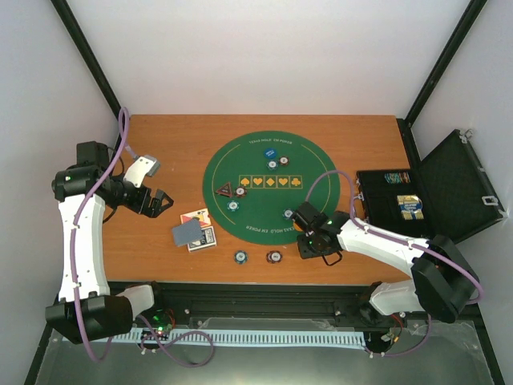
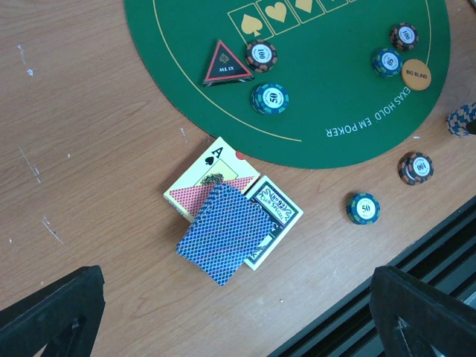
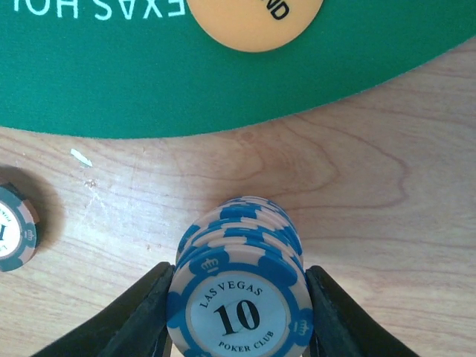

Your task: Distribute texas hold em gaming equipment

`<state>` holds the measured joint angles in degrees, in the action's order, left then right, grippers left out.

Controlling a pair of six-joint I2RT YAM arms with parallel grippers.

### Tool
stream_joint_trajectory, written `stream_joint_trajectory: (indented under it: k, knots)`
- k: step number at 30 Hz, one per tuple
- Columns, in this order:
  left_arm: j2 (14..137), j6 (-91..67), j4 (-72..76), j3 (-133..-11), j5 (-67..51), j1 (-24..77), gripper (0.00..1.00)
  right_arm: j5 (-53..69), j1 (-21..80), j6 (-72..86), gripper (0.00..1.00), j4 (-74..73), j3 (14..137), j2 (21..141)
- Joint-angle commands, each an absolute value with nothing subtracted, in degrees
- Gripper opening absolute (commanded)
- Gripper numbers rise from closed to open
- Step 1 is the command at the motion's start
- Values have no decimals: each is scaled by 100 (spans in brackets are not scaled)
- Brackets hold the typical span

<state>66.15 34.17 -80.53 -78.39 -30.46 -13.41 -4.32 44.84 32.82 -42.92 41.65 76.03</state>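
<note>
On the left, the left end effector [image 1: 156,202] hangs over bare table [image 1: 160,144] with its fingers wide apart and nothing between them. Just right of it, off the green mat [image 1: 240,160], the cards [image 2: 223,230] lie in one untidy pile, blue backs up, over what look like their boxes. None appear dealt out, so that part of the job seems not yet begun.

The mat is partly furnished. The triangular marker [image 2: 225,64] sits near its left side with two small stacks of chips [image 2: 261,54] beside it. More chips and a blue disc [image 1: 271,154] lie toward the far side, and an orange disc [image 2: 416,74] lies near the right edge. Two small stacks of chips [image 2: 364,208] rest on the wood just below the mat.

Further right, the right end effector [image 3: 238,312] has both fingers pressed against a stack of blue-and-white chips [image 3: 238,282] standing on the table just outside the mat. This stack is probably the next thing to be placed.

At the far right, the black case [image 1: 449,184] lies open with a few pieces inside, too small to identify. Overall, the task looks roughly half done.
</note>
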Motion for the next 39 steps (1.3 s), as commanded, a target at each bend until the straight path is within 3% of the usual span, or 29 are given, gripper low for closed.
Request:
stream_joint_trajectory:
  k: [1, 12, 18, 25, 39]
  knots:
    - [6567, 3452, -8010, -8049, -3097, -1371, 100, -583, 4572, 3332, 33, -4413, 4340, 7484]
    - [6568, 3461, -8014, -8063, -3092, -1371, 100, -818, 4737, 3225, 28, -5050, 5319, 7437]
    - [6557, 3462, -8029, -8062, -3091, -1375, 100, -819, 4733, 2931, 27, -5066, 6407, 8091]
    - [6591, 3447, -8051, -8059, -3122, -1375, 100, -832, 4733, 2319, 27, -4988, 8283, 9970]
    - [6728, 3423, -8009, -8101, -3199, -1373, 100, -432, 4374, 1682, 27, -6017, 13260, 13928]
